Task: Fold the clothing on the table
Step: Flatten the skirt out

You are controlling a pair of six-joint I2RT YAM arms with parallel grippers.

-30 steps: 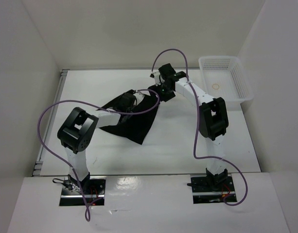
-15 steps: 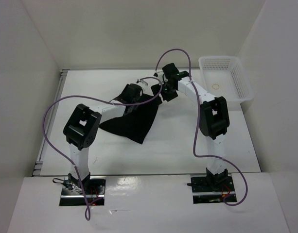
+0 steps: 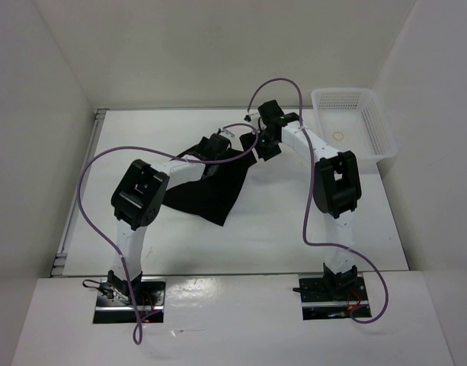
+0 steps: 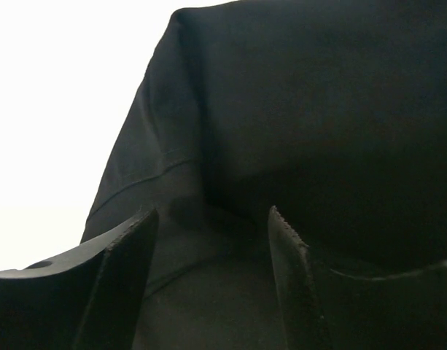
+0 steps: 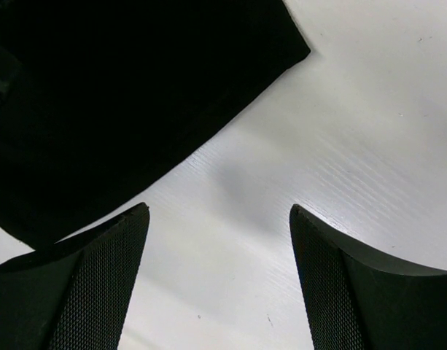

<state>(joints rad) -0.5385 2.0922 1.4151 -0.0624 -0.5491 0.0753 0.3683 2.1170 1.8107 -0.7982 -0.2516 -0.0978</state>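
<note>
- The black clothing (image 3: 210,194) lies rumpled in the middle of the overhead view on the white surface (image 3: 294,229), with one corner pointing toward the bottom of the frame.
- The left hand (image 3: 214,146) sits over the clothing's upper edge. Its wrist view shows the fingers apart, released, with dark fabric and a seam filling the gap beneath them.
- The right hand (image 3: 260,146) is just right of the clothing's upper-right corner, fingers spread wide and grasping nothing, with bare surface between them.
- A white mesh basket (image 3: 384,137) stands at the upper right, well apart from the clothing.
</note>
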